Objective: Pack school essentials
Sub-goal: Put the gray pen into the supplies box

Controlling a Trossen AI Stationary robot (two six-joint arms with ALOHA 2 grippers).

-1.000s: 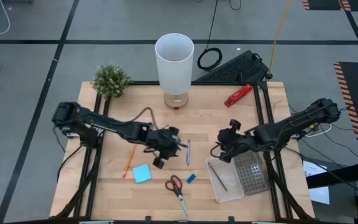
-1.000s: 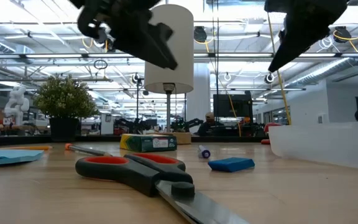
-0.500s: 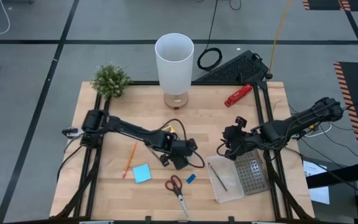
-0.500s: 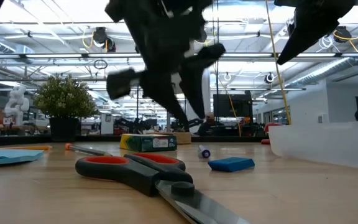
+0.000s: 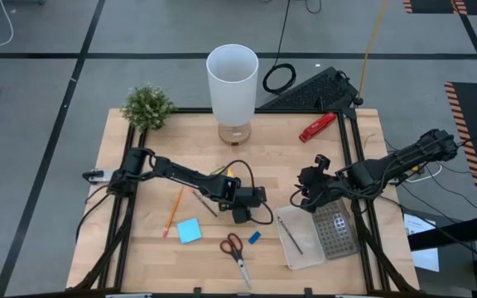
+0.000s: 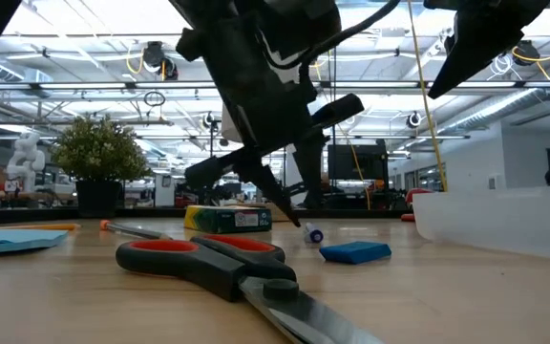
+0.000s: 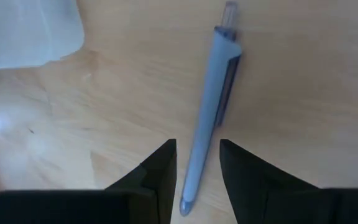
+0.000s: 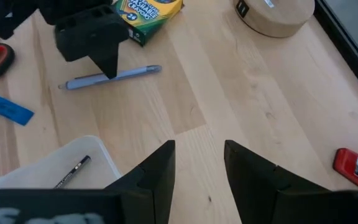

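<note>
High view: left gripper point(image 5: 243, 207) is low over the table centre, on top of the blue pen point(image 5: 251, 201), which it mostly hides. Right gripper point(image 5: 308, 196) hangs at the inner edge of the clear tray point(image 5: 292, 252), which holds one pencil point(image 5: 289, 233). Left arm is far nearer the pen. Scissors point(image 5: 235, 249), eraser point(image 5: 254, 237), sticky pad point(image 5: 189, 230) and orange pencil point(image 5: 172, 213) lie loose toward the front edge.

Low view: left gripper's fingers come down just beside the pen's tip point(image 6: 312, 233), with the crayon box point(image 6: 227, 219) behind.

Left wrist view: pen point(image 7: 209, 118) runs lengthwise away from the fingers point(image 7: 161, 169), its near end between them; jaws parted, straddling, not yet clenched. The long axis lies across the closing direction, so a squeeze should catch it.

Right wrist view: right jaws spread, holding nothing; pen point(image 8: 112, 77) well apart.

Against half a second ago: left gripper has dropped and settled over the pen; right arm unchanged.
</note>
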